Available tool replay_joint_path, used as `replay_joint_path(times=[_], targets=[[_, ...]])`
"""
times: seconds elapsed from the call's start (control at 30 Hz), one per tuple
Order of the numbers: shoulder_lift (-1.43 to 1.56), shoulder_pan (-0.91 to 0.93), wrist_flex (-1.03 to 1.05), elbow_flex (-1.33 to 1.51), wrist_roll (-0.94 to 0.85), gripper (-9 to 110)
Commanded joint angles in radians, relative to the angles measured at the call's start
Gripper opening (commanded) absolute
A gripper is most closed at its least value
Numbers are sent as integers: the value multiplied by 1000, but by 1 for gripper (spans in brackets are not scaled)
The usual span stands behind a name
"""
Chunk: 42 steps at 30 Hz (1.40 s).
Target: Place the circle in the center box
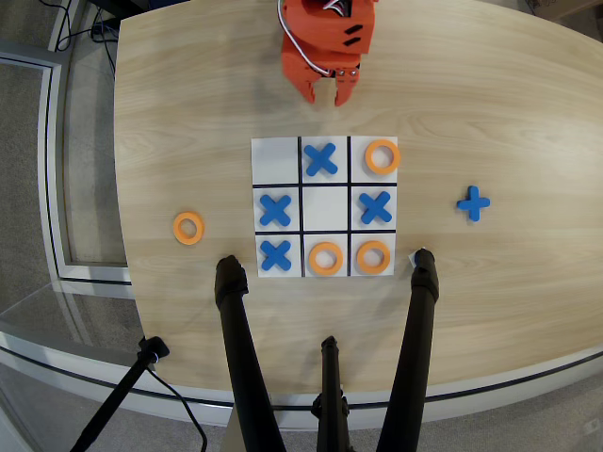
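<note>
A loose orange ring, the circle (188, 228), lies flat on the wooden table left of the white 3x3 board (275, 160). The center box (325, 207) is empty. Three more orange rings sit in the top right cell (382, 156), the bottom middle cell (325, 257) and the bottom right cell (373, 256). My orange gripper (326, 94) hangs above the table just beyond the board's top edge, far from the loose ring. Its jaws stand slightly apart and hold nothing.
Blue X pieces fill the top middle (320, 160), middle left (274, 209), middle right (375, 207) and bottom left (275, 255) cells. Another blue X (473, 202) lies on the table to the right. Black tripod legs (236, 320) reach over the near table edge.
</note>
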Motion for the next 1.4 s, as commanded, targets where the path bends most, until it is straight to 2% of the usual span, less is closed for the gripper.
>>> replay_joint_path(times=[0.0, 0.33, 0.7, 1.0, 1.37], targets=[[-63, 2, -57, -97, 35, 11], [-396, 64, -160, -407, 130, 11], [-853, 290, -336, -678, 126, 11], [-1057, 419, -425, -833, 97, 11], [-1235, 479, -460, -985, 95, 11]])
